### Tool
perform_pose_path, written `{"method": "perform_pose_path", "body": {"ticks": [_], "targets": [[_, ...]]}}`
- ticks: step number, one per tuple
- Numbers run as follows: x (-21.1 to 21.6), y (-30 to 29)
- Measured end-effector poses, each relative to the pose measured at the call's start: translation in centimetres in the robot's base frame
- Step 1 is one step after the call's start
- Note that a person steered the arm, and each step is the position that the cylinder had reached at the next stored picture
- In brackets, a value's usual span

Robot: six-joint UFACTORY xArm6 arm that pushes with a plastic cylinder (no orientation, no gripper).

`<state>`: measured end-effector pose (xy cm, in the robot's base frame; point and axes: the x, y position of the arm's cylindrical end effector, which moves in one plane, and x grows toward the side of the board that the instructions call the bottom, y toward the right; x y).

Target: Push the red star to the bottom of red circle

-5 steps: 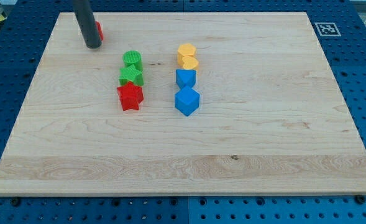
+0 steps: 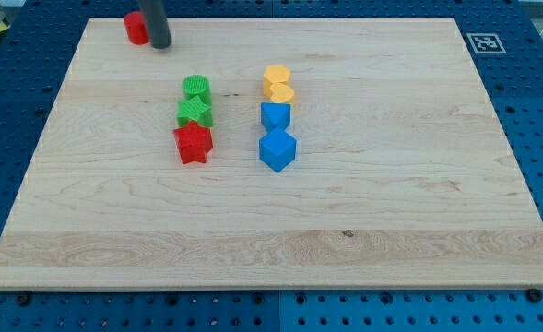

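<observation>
Up at the view's top left, my tip (image 2: 160,42) rests against the right side of the red circle (image 2: 135,28); being a bare rod, it grips nothing. Well below and slightly right of it, the red star (image 2: 193,143) touches the green star (image 2: 194,112), probably awaiting a push toward the circle.

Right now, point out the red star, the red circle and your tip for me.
red star (image 2: 193,144), camera view, middle of its top face.
red circle (image 2: 135,27), camera view, its visible left part.
my tip (image 2: 160,43), camera view, rod's very end, right of the circle.
</observation>
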<state>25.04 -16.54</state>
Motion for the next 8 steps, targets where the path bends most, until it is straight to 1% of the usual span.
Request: {"method": "perform_pose_path", "body": {"ticks": [2, 4, 5, 6, 7, 8], "targets": [[-2.2, -0.2], [-1.9, 0.7], [1.8, 1.4], [9.1, 0.6], [15.2, 0.1], [22.2, 1.1]]}}
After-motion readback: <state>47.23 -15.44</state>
